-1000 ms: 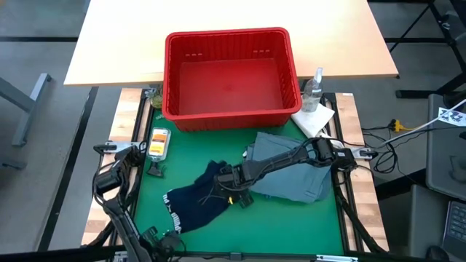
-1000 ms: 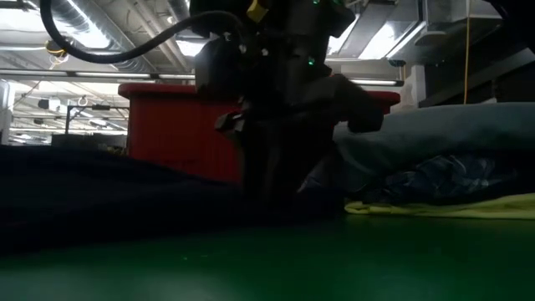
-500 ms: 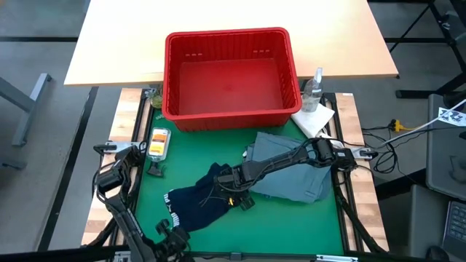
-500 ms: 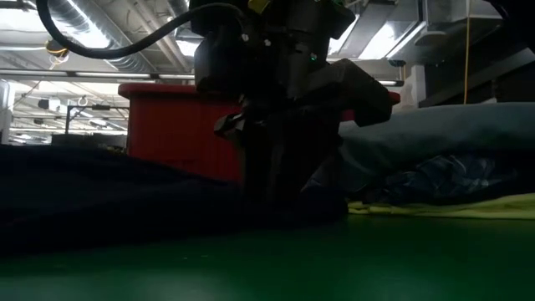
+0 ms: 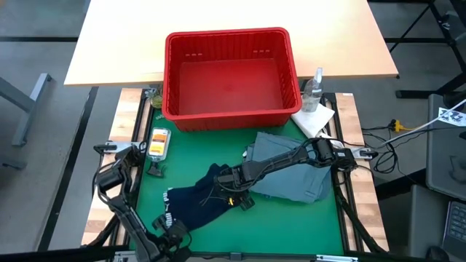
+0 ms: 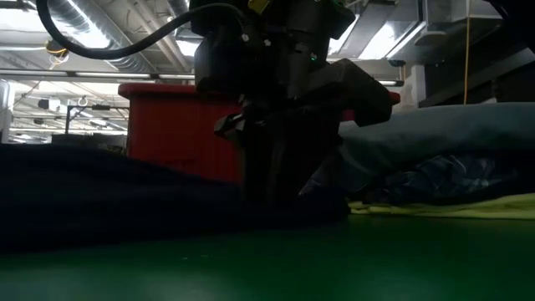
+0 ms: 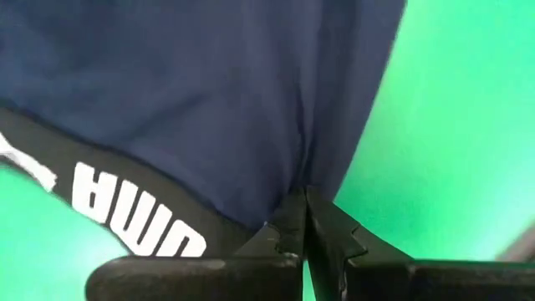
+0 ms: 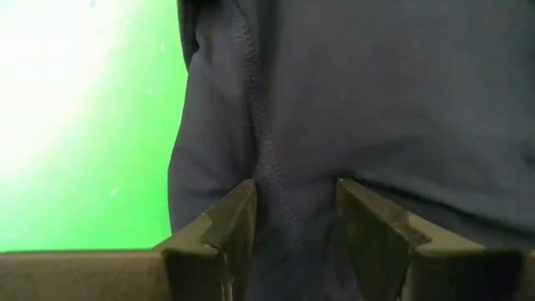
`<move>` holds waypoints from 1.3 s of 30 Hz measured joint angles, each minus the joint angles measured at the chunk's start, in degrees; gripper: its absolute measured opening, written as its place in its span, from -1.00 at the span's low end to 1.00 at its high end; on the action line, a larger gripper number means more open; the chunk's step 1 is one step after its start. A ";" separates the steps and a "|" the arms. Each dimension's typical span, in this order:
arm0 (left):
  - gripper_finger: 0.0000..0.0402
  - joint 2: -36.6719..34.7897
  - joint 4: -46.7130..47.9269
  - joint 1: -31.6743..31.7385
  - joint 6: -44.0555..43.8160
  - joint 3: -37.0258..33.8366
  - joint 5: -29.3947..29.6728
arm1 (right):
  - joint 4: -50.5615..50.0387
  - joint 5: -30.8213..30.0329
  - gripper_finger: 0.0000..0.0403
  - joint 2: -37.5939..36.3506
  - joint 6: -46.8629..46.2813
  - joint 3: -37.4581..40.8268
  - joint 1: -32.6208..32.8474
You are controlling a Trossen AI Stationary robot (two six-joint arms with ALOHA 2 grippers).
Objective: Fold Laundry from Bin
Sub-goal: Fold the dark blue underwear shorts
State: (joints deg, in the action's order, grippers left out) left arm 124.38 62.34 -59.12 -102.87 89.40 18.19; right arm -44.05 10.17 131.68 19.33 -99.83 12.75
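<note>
Step in hand: spreading dark navy garment [image 5: 196, 202], lower centre of frame on green worktop [image 5: 291, 218]. Left gripper [image 5: 172, 234] jaws pinched on its hem; right gripper [image 5: 234, 191] jaws apart, straddling fabric fold — next: close, pull flat.

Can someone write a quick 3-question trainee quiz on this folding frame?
1. True or false: the red bin holds laundry.
2. Which garment do both grippers meet? A) grey-blue garment B) dark navy garment C) paper towel
3. Fill in: the left gripper is shut on the navy garment's ____.

Key:
1. False; the high view shows its inside bare.
2. B; the right gripper stands with fingers apart over a fold of navy cloth.
3. Edge, beside the white lettering.
</note>
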 joint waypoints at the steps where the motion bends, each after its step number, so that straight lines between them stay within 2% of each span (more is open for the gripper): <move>1: -1.00 0.05 0.17 -0.35 0.00 0.53 -0.75 | 0.00 0.00 -0.17 0.02 0.00 0.00 0.00; 7: -1.00 0.33 1.30 -2.05 -0.06 3.44 -6.51 | -0.42 0.10 -0.17 -0.98 0.00 0.05 0.04; 16: -1.00 -0.01 1.50 -2.45 -0.39 3.77 -6.94 | -1.56 0.37 -0.17 -2.63 -0.04 0.33 0.07; 24: -1.00 -4.82 1.70 -3.10 -0.39 3.87 -1.34 | -2.62 0.25 -0.17 -2.89 -0.04 -0.32 0.07; 28: -1.00 -8.03 2.49 -3.25 -0.41 3.90 3.72 | -6.67 0.49 -0.17 -3.17 0.26 -3.43 0.07; 32: -1.00 -10.77 4.13 -3.27 0.56 3.90 6.15 | -10.45 -0.01 -0.17 -3.20 2.14 -7.62 0.07; 35: -1.00 -11.86 5.82 -3.10 1.42 3.92 6.64 | -10.68 -3.70 -0.17 -3.35 4.52 -9.81 0.04; 39: -1.00 -11.93 7.75 -2.88 1.40 3.92 7.22 | -8.87 -16.93 -0.17 -3.44 7.60 -10.97 0.07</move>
State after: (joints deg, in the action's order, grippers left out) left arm 112.44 70.09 -62.00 -101.47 93.32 25.41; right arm -52.92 -6.76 128.25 26.94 -110.80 12.82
